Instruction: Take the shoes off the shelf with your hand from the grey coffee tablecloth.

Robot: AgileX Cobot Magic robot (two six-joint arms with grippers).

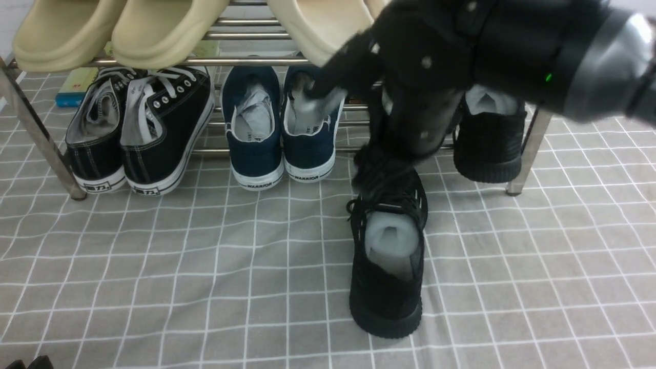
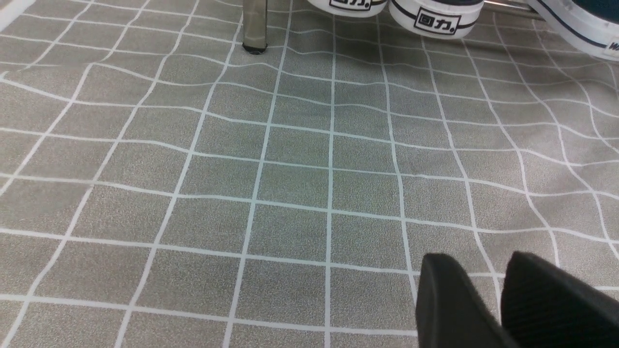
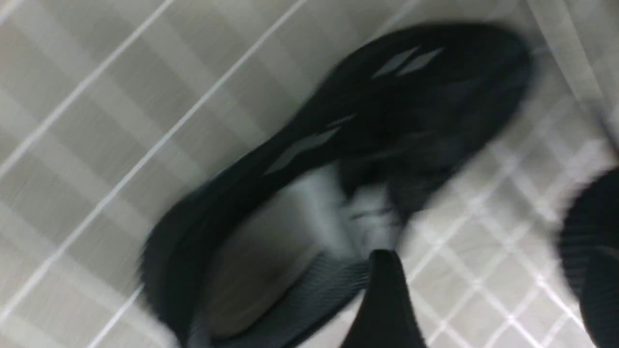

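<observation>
Black knit sneakers (image 1: 387,302) are parted: one sits on the grey coffee tablecloth (image 1: 215,287) in front of the rack, its toe towards the rails and its heel towards the front camera. Its mate (image 1: 489,138) is at the right end of the shelf (image 1: 246,62), partly hidden behind the robot's right arm (image 1: 523,56), heel facing out.

The jaws of the right gripper (image 3: 488,253) stand wide open, with nothing gripped between them. In the right wrist view, one finger overlaps the edge of the sneaker on the cloth near its opening; the other overlaps a second dark shape, too blurred to identify. Whether either finger touches anything cannot be told. The front view shows the blurred right arm reaching across the rack, with its dark end just by the toe of the sneaker on the cloth.

The left gripper (image 2: 476,256) holds nothing visible over the gridded cloth; its jaws are partly open. Black canvas sneakers (image 1: 164,133) and navy sneakers (image 1: 256,133) fill the left and middle of the lower tier, beneath cream clogs (image 1: 154,38).
</observation>
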